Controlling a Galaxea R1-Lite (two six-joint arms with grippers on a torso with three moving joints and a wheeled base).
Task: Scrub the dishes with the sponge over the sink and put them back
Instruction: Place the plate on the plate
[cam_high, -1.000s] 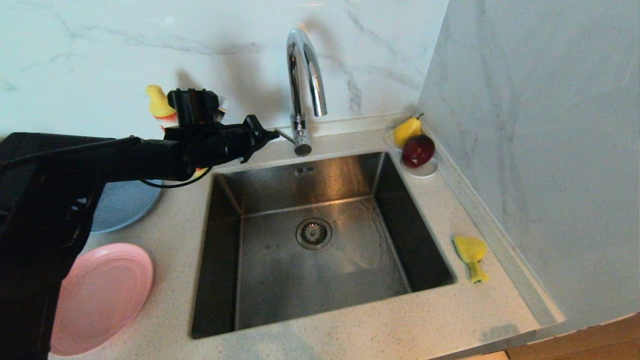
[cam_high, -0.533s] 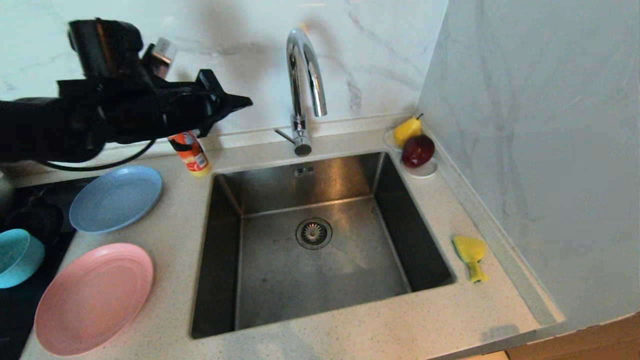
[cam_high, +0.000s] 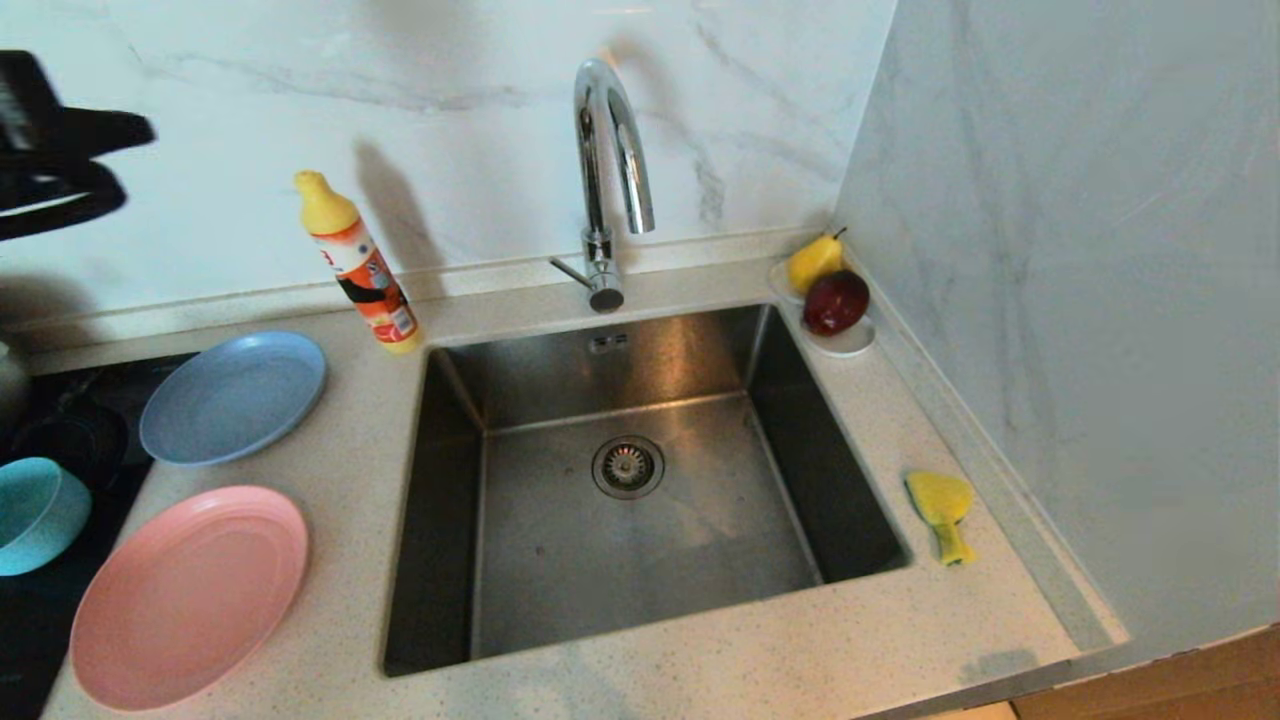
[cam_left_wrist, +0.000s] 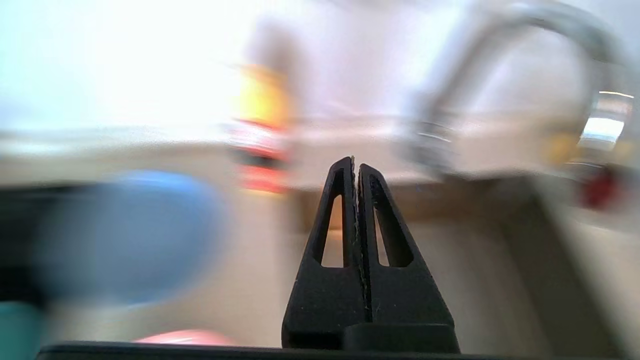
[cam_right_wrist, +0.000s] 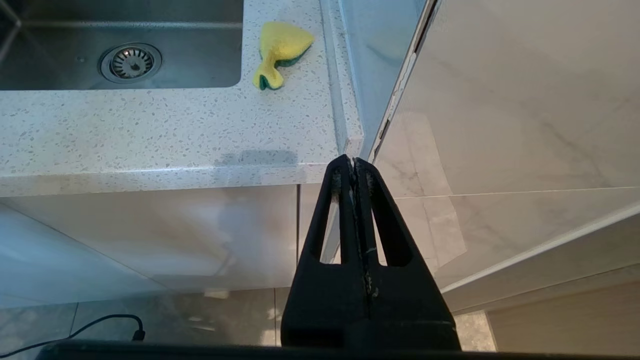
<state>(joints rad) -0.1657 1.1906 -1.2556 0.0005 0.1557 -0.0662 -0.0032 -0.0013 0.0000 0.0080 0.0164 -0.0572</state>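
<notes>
On the counter left of the sink (cam_high: 700, 530) lie the light-blue plate (cam_high: 235, 397) and the pink plate (cam_high: 190, 595), with the teal bowl (cam_high: 35, 515) on the dark hob beside them. The yellow sponge (cam_high: 942, 510) (cam_right_wrist: 280, 50) lies crumpled on the counter right of the sink. My left gripper (cam_high: 145, 128) (cam_left_wrist: 356, 162) hangs shut and holds nothing, high at the far left edge, well above the plates. Also shut and empty, my right gripper (cam_right_wrist: 354, 161) is parked higher than the counter's front right corner, out of the head view.
A yellow-capped orange soap bottle (cam_high: 358, 265) leans at the sink's back left corner. The chrome tap (cam_high: 610, 150) arches over the basin. A white saucer (cam_high: 850, 345) with a pear and a red fruit sits back right. A marble wall (cam_high: 1050, 300) closes the right side.
My left arm has swung up and away from near the tap to the far upper left edge, uncovering the bottle, both plates and the bowl. Its gripper stayed shut.
</notes>
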